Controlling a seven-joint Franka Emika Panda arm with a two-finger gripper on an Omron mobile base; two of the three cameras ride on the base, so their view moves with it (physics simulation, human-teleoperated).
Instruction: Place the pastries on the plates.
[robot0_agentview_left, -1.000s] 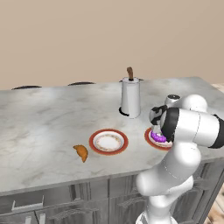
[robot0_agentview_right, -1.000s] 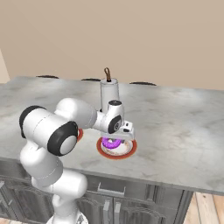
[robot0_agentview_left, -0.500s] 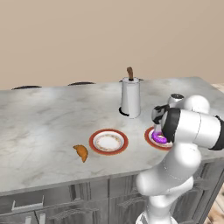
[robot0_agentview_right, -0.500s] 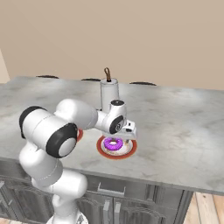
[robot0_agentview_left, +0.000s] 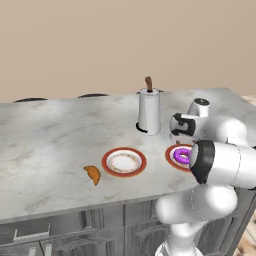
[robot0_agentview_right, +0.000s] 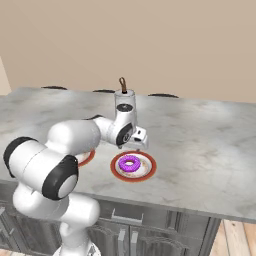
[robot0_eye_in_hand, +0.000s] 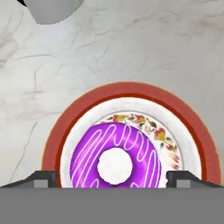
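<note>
The gripper hangs above the donut with its two dark fingertips spread wide apart, one at each side of the pastry and touching nothing. The purple-frosted ring donut has thin white squiggled icing lines and a pale hole in its middle; it lies flat in the white, flower-patterned centre of a round plate with a broad red-orange rim. Seen from the right base view, this plate sits on the grey marbled counter just in front of the gripper, with the donut resting in it. A second, matching plate lies to its left in the left base view, holding nothing. The golden-brown curved croissant lies on the bare counter just left of that plate, apart from its rim. A tall white paper towel roll on a holder with a brown loop on top stands behind the plates.
</note>
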